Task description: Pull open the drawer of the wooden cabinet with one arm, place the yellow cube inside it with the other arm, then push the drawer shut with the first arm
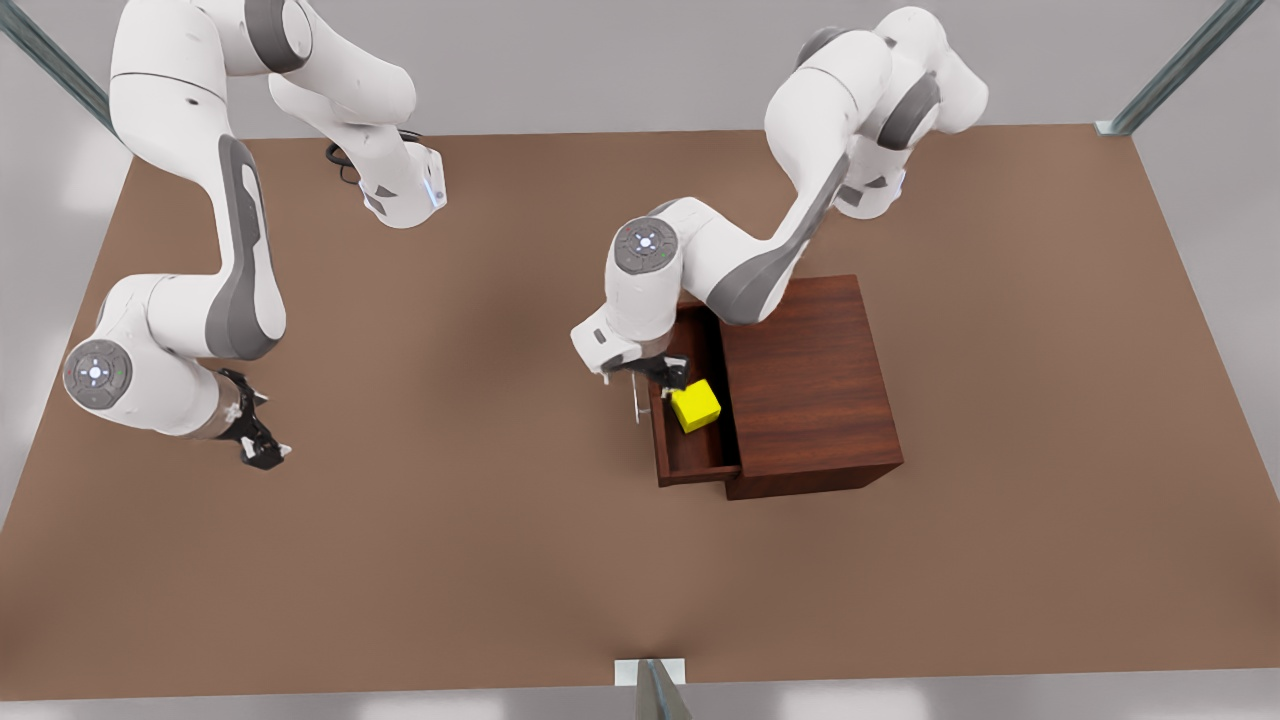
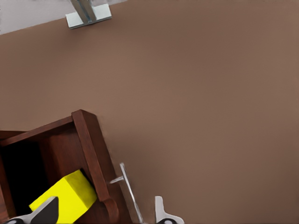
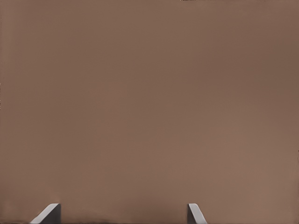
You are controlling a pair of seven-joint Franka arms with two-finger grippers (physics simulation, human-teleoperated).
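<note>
Nearest the camera, at the table's (image 1: 560,580) front edge, a small white bracket (image 1: 650,672) holds a grey metal post; the same bracket (image 2: 88,16) appears in the left wrist view. Farther back, toward the front view's left, the right gripper (image 1: 264,452) hovers over bare brown tabletop, its fingers (image 3: 48,214) spread wide and holding nothing; this arm waits, well apart from the cabinet. Toward the middle, the drawer (image 1: 690,455) stands pulled out from the wooden cabinet (image 1: 810,385), and the yellow cube (image 1: 696,406) lies tilted inside it, near the front panel. The left gripper (image 1: 662,374) sits at that front panel, jaws wide, one finger (image 2: 44,212) inside beside the cube, the other (image 2: 161,212) outside by the thin silver handle (image 2: 128,189), straddling the panel. Its arm reaches across the cabinet's back corner. Behind, grey frame posts (image 1: 1170,70) rise at the table's far corners.
</note>
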